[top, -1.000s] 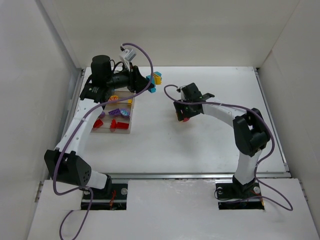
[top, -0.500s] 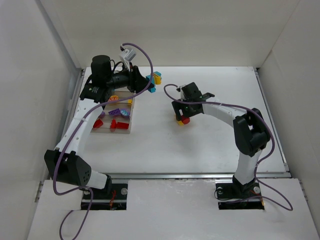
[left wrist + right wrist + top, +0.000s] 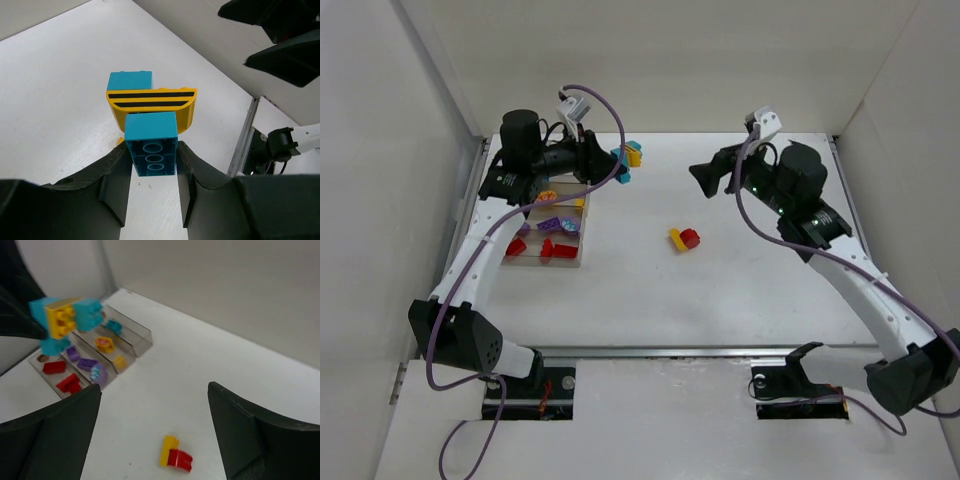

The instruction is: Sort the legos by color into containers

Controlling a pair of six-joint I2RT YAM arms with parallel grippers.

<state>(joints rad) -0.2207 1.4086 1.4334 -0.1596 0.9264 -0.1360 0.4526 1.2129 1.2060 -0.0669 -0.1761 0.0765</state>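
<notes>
teal-and-yellow plastic lego cluster (image 3: 150,102), gripped by the left hand (image 3: 151,162), is hanging upper left of centre, just left of the open right hand (image 3: 703,180).

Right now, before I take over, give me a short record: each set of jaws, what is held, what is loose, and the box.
left jaws: shut on teal-yellow cluster, held in the air near the box's far end
right jaws: open, empty, raised above the table
loose: red-yellow pair on the table, between the arms
box: red, purple, yellow and teal bricks, in separate rows
left to sort: the cluster and the pair, both mixed colours
</notes>
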